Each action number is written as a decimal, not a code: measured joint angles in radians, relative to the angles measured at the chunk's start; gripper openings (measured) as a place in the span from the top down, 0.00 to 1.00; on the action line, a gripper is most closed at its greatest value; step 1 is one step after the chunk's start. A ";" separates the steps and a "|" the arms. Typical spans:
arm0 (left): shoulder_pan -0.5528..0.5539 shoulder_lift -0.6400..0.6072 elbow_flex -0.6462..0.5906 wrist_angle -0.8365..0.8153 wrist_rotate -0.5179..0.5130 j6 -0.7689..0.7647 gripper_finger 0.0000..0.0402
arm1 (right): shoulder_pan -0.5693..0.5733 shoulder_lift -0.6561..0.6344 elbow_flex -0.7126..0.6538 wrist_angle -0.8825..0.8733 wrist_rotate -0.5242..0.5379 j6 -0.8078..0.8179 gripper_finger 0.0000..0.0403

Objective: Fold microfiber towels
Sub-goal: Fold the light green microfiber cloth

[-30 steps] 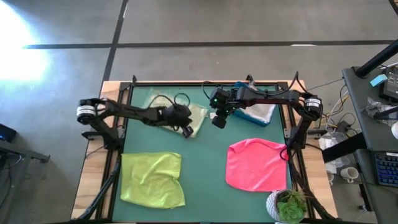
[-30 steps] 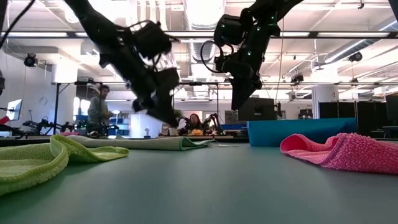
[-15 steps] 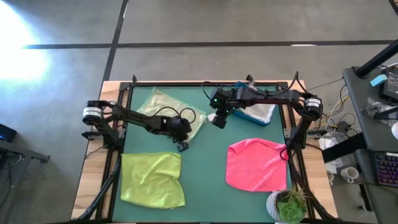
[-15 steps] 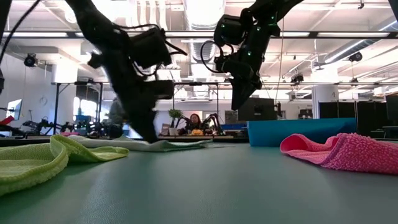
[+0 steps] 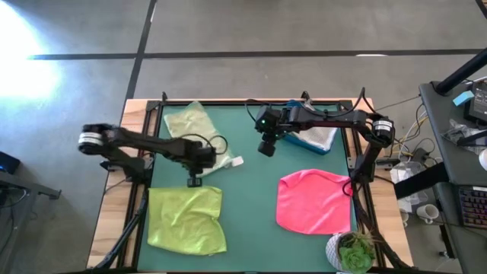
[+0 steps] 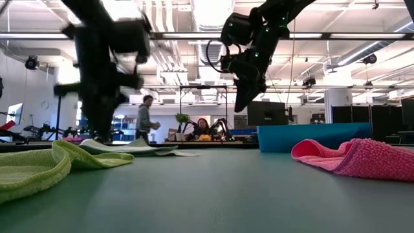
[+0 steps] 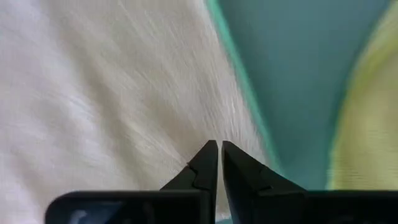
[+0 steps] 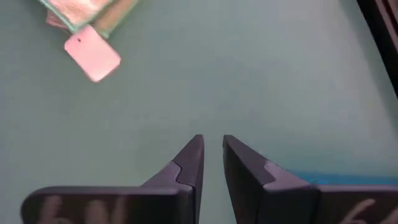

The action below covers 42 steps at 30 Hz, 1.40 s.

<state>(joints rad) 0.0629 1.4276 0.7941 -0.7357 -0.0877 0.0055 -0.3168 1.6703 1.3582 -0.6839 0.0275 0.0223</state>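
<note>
A pale green towel lies flat at the far left of the table, its white label sticking out at the right. My left gripper is shut and points down at the towel's near edge. A lime green towel lies at the near left. A hot pink towel lies at the near right. My right gripper hovers high over the middle of the table, open by a narrow gap and empty. The yellow towel is the lime green one. My left gripper's shut fingertips point down at the pale green towel close to its near edge. I cannot tell whether they touch or hold the cloth.
A blue bin with pale cloth in it stands at the far right, behind my right gripper. A potted plant sits at the near right corner. Bare green mat lies between the towels. People stand in the room beyond.
My left gripper has moved toward the table's left and near edges, from the pale green towel's right end to its near edge. The towel has spread out, and its right part has drawn toward the left.
</note>
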 joint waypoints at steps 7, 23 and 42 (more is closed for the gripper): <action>-0.032 -0.265 -0.035 -0.087 0.000 -0.093 0.98 | 0.009 0.000 0.000 0.141 -0.128 -0.113 0.78; -0.059 -0.347 -0.087 -0.107 0.010 -0.290 0.77 | 0.100 0.010 -0.054 0.515 -0.194 -0.462 0.66; -0.219 -0.063 -0.088 -0.029 -0.019 -0.320 0.56 | 0.114 0.239 0.035 0.572 -0.238 -0.496 0.66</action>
<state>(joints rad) -0.1557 1.3645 0.7063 -0.7642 -0.1072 -0.3144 -0.2028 1.9091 1.3933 -0.1123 -0.2106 -0.4736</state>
